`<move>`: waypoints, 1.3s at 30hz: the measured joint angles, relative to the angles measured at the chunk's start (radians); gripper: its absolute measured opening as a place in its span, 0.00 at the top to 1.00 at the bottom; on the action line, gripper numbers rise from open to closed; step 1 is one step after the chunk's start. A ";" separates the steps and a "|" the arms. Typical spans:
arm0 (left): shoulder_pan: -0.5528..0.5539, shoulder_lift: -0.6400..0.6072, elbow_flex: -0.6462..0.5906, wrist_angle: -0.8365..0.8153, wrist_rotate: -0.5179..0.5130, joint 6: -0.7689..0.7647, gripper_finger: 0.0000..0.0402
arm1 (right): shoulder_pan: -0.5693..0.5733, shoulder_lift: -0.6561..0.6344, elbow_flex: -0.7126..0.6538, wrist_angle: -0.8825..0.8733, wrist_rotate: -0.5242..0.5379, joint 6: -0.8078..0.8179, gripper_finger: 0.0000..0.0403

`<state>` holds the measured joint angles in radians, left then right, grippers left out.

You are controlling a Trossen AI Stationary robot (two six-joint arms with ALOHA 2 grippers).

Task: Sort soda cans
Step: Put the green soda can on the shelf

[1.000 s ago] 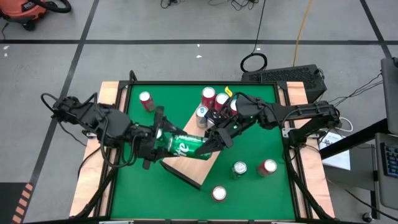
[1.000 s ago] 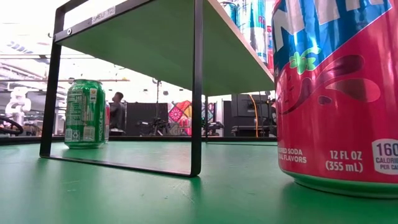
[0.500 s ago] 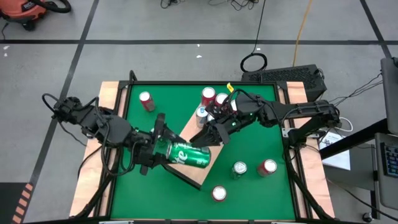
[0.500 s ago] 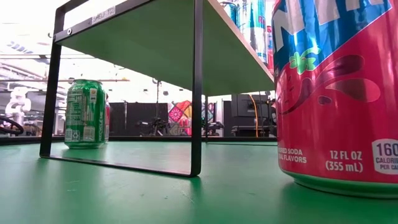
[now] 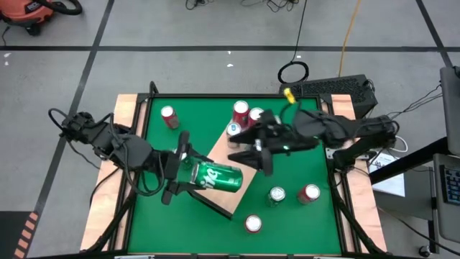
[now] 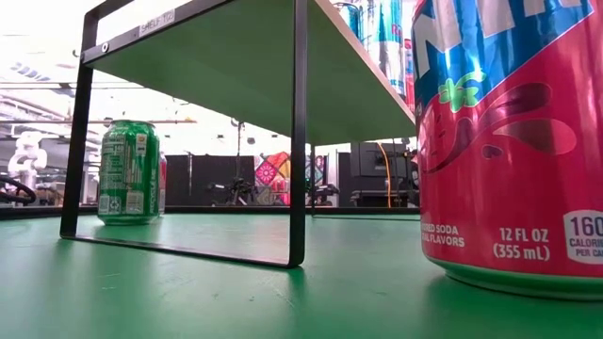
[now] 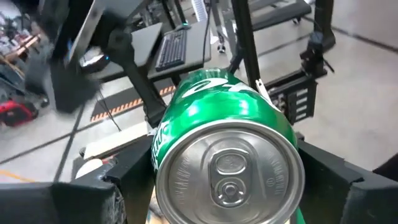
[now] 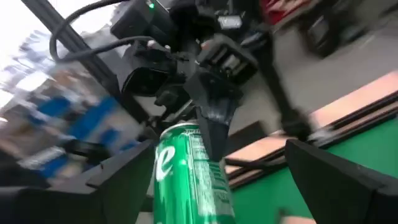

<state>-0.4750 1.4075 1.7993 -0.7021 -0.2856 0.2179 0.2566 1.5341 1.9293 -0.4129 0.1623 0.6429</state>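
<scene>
Since the earlier frames, right gripper (image 5: 251,152) drawn back off the green can (image 5: 218,177) up and toward the far edge of the table, fingers now spread and holding nothing, just beside the can's far end; green can shifted slightly and left solely with the left gripper (image 5: 177,173). Seen from above: green soda can lying on its side, held above the light wooden board (image 5: 231,198) near the middle of the green table (image 5: 302,223), left gripper's fingers pinching it at the end nearest the left arm. From the left wrist: silver top of the green can (image 7: 227,177) facing the camera, a dark finger (image 7: 336,180) pressed against each side. From the right wrist: same green can (image 8: 193,171) ahead between the open dark fingers (image 8: 329,180), not touched by them, with the left arm's gripper behind it. Elsewhere on the table: a red can (image 5: 169,115) standing alone near the far left corner; a cluster of upright cans (image 5: 241,111) at the far edge near the right arm, some red; a green can (image 5: 277,195) and a red can (image 5: 309,193) standing near each other on the right; another red can (image 5: 252,224) near the front edge. From table height: a large red and blue can (image 6: 509,141) close at right, a green can (image 6: 128,171) upright farther off beyond a black metal shelf frame (image 6: 299,132) with a pale board on top, and more cans (image 6: 377,38) standing on that board.
</scene>
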 joint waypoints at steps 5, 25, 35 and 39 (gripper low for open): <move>0.042 0.013 0.001 -0.009 -0.004 -0.140 0.27 | 0.111 0.002 0.069 -0.101 0.243 -0.206 0.13; 0.184 0.151 0.001 -0.050 0.179 -0.554 0.27 | 0.253 0.148 0.071 -0.193 0.517 -0.266 0.13; 0.214 0.159 0.001 -0.070 0.185 -0.681 0.27 | 0.269 0.151 0.071 -0.450 0.519 -0.134 0.13; 0.215 0.159 0.001 -0.072 0.186 -0.686 0.27 | 0.258 0.161 0.071 -0.486 0.539 -0.135 0.13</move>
<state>-0.2604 1.5665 1.8004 -0.7745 -0.0997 -0.4683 0.5150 1.6947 1.9999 -0.8986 0.7015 0.5083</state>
